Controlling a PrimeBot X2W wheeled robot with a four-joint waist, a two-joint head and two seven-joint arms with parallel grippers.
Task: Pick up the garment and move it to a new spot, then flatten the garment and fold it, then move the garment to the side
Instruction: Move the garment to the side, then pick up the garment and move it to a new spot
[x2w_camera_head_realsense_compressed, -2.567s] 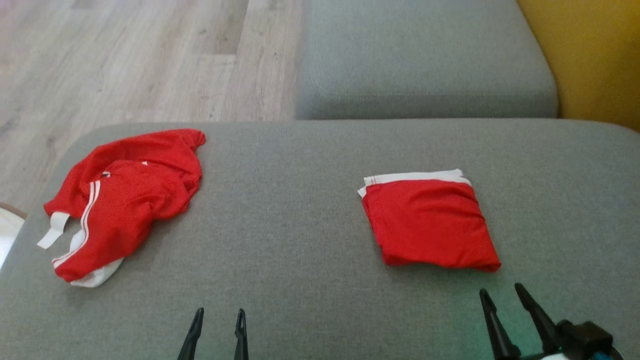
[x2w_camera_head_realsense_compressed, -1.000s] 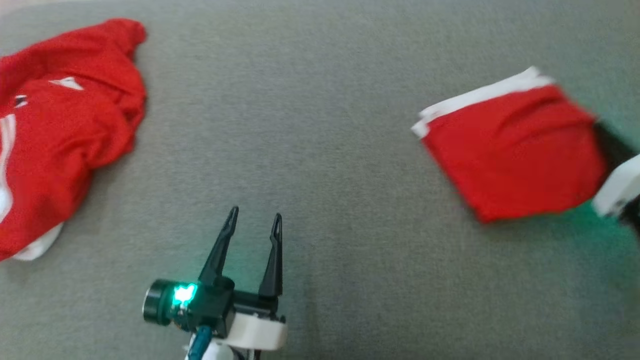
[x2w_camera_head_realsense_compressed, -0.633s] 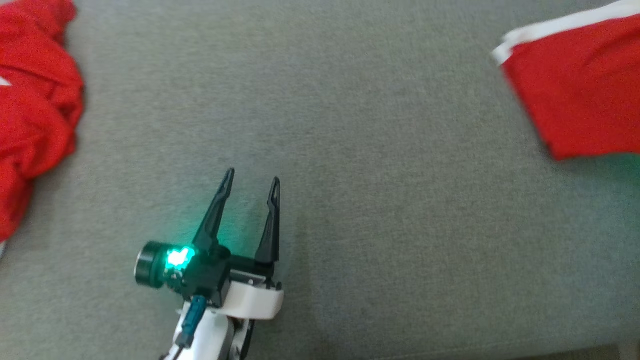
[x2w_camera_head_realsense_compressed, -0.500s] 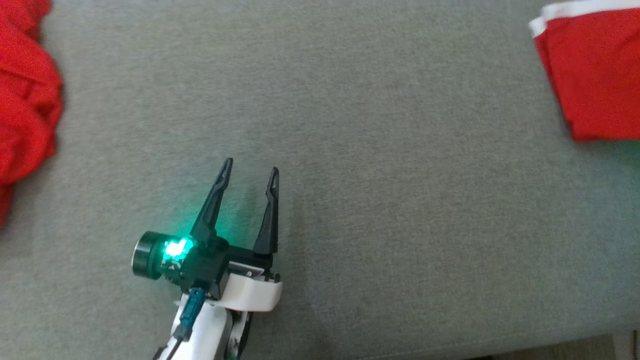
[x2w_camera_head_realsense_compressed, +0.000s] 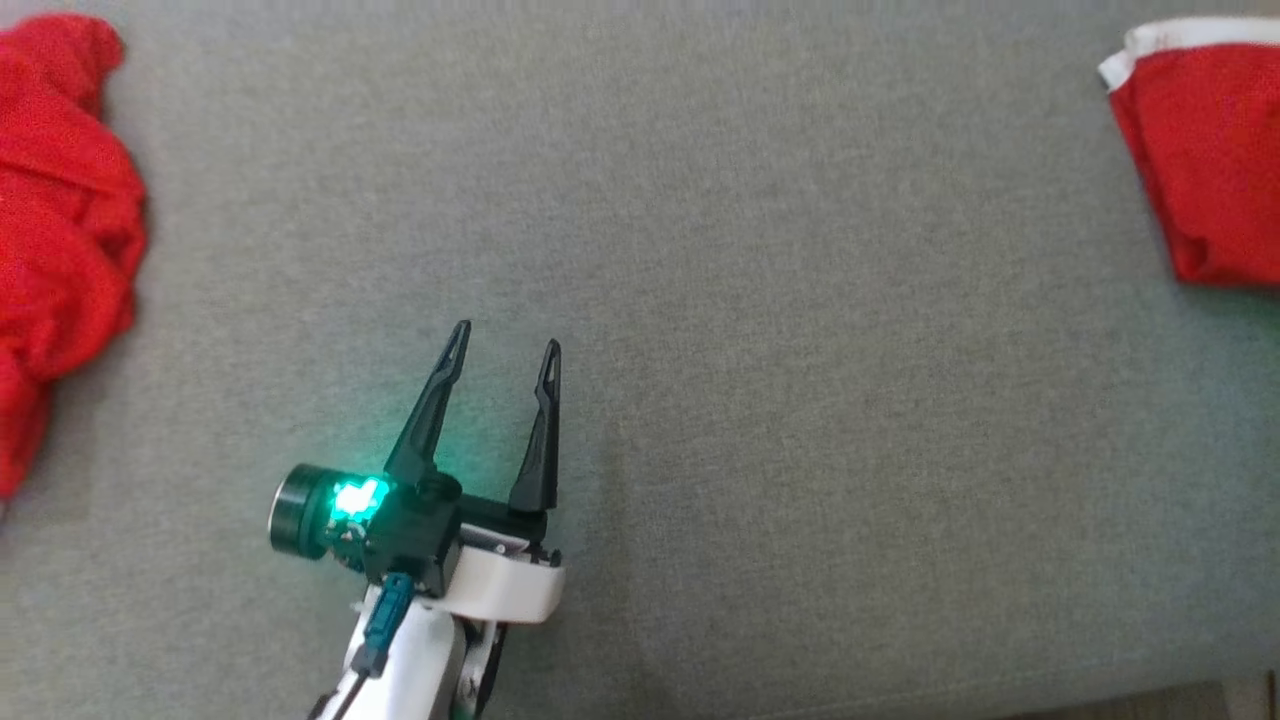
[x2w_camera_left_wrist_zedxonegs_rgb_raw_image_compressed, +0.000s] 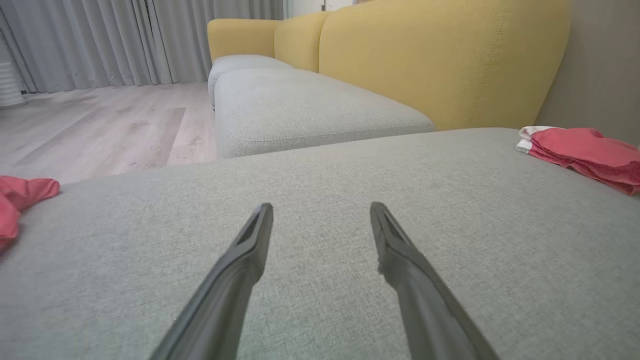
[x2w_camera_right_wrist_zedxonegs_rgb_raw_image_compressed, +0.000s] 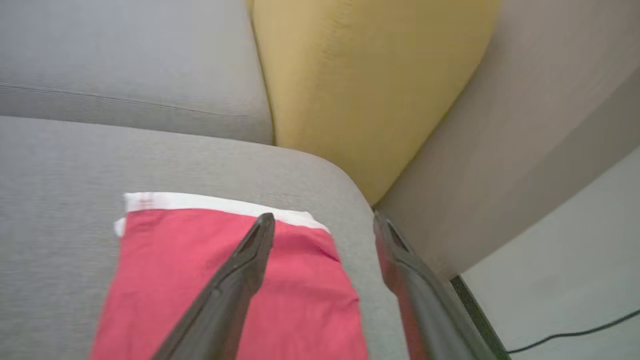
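Cushion (x2w_camera_right_wrist_zedxonegs_rgb_raw_image_compressed: 60, 160), folded garment (x2w_camera_right_wrist_zedxonegs_rgb_raw_image_compressed: 165, 270) beside right gripper (x2w_camera_right_wrist_zedxonegs_rgb_raw_image_compressed: 323, 217)

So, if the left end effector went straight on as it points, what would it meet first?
Probably only bare grey cushion: the left end effector aims between the crumpled garment and the folded garment; its height is unclear.

1. Broad grey woven-fabric cushion (x2w_camera_head_realsense_compressed: 800, 400): flat, forms the work surface.
2. Second grey fabric seat cushion (x2w_camera_left_wrist_zedxonegs_rgb_raw_image_compressed: 300, 110): lies beyond the first, a seam between them.
3. Yellow upholstered sofa backrest (x2w_camera_left_wrist_zedxonegs_rgb_raw_image_compressed: 430, 60): upright, alongside the second cushion.
4. Pale wood-plank floor (x2w_camera_left_wrist_zedxonegs_rgb_raw_image_compressed: 100, 125): beside the cushions.
5. Grey pleated curtains (x2w_camera_left_wrist_zedxonegs_rgb_raw_image_compressed: 100, 40): hang at the floor's far edge.
6. Thin black cable (x2w_camera_right_wrist_zedxonegs_rgb_raw_image_compressed: 575, 340): lies on a pale surface below the cushion corner.
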